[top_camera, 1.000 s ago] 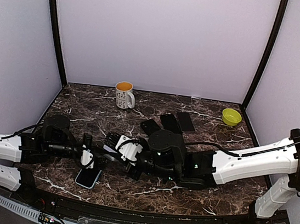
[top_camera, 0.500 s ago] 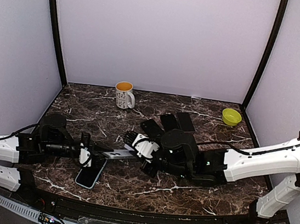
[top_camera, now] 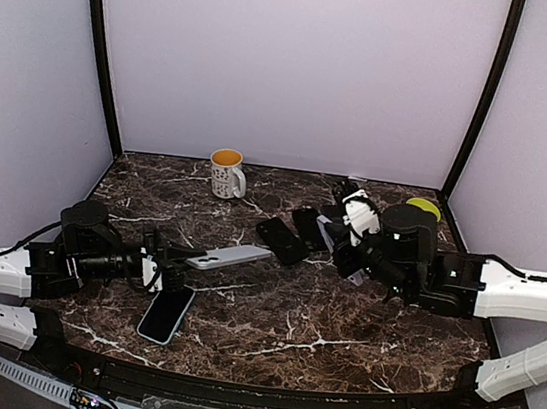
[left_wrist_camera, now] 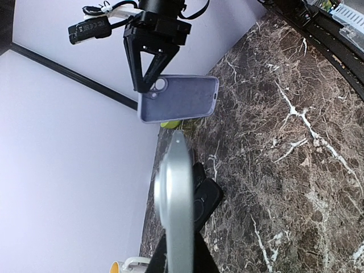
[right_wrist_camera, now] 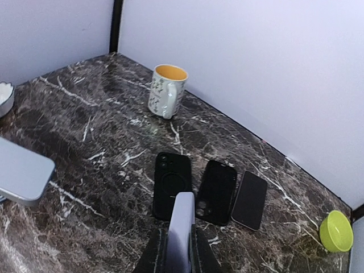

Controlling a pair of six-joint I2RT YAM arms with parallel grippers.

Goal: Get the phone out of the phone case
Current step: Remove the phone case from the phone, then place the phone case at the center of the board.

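Phone and case, held apart.
Left gripper (top_camera: 177, 264) clamped on phone (top_camera: 229, 256) above the table; right gripper (right_wrist_camera: 179, 256) clamped on seemingly empty case (left_wrist_camera: 179, 99), well apart. Removal apparently done; setting down perhaps left.

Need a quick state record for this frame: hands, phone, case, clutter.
left hand: shut on silver phone, held off the table
right hand: shut on lavender case, raised
phone vs case: apart, nothing in the case
lying on table: mug, green bowl, three black phones or cases in a row, light blue phone by the left arm
task state: phone is out
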